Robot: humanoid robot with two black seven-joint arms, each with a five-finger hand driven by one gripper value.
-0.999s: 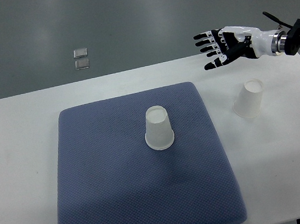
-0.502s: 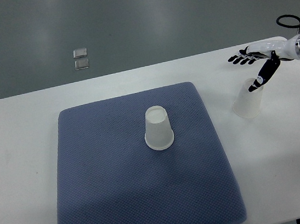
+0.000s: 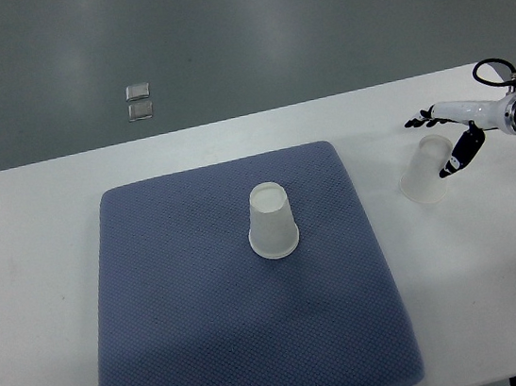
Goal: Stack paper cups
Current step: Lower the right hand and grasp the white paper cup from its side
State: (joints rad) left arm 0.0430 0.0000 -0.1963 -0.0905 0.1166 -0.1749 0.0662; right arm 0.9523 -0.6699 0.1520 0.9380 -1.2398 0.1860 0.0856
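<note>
On the white table [image 3: 45, 307], the right robot hand [image 3: 448, 137] straddled an inverted paper cup [image 3: 426, 172], fingers spread, not yet gripping, likely setting up a grasp; the target cup [image 3: 272, 220] stood inverted on the blue mat [image 3: 210, 333].

Only the right hand [image 3: 448, 135] is seen: white shell on the back, black fingers [image 3: 417, 121] with pale joints. A silver ring and chunky black wrist are attached, plus a looped black cable [image 3: 489, 72].
</note>
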